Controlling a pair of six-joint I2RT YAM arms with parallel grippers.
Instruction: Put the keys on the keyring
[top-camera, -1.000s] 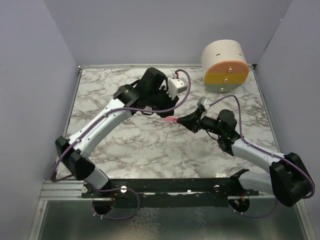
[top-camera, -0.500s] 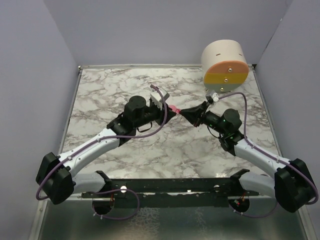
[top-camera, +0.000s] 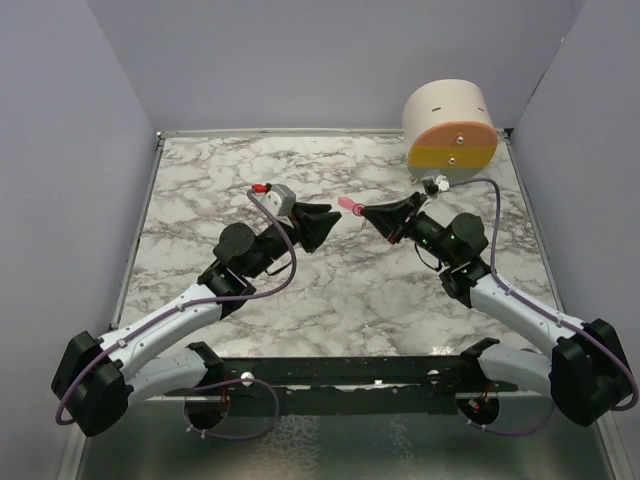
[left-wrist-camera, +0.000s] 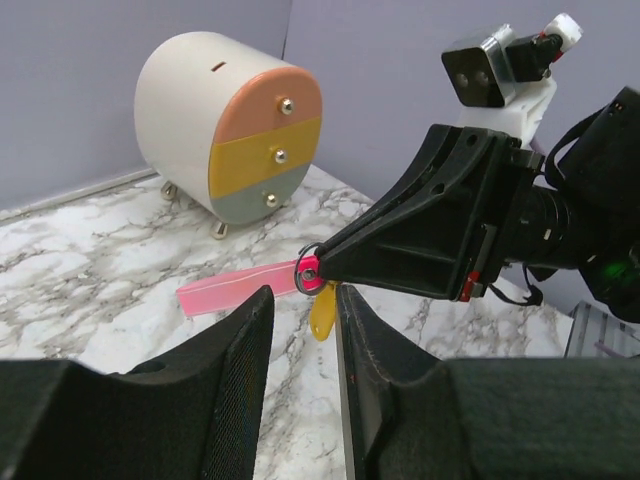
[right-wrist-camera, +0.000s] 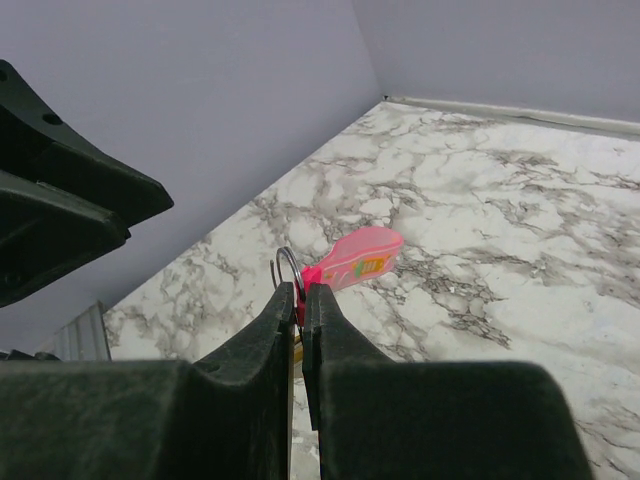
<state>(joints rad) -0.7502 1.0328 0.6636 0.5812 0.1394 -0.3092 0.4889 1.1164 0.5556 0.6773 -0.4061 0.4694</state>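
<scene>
My right gripper (right-wrist-camera: 300, 290) is clamped on the keyring (left-wrist-camera: 309, 268), aloft in front of the drawer drum (left-wrist-camera: 225, 130). The pink key (left-wrist-camera: 235, 292) and yellow key (left-wrist-camera: 322, 312) dangle from it. The left gripper (top-camera: 336, 215) faces it, jaws apart and empty. Threading looks finished to me; next I'd lower it gently.

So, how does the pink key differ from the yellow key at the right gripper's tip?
Colour: the pink key is bright pink, the yellow key yellow. Size: the pink key shows long and flat; only a short part of the yellow key shows. Pose: the pink key sticks out sideways, the yellow key hangs down. Both sit at the metal ring at the tip of the right gripper, in the air.
</scene>
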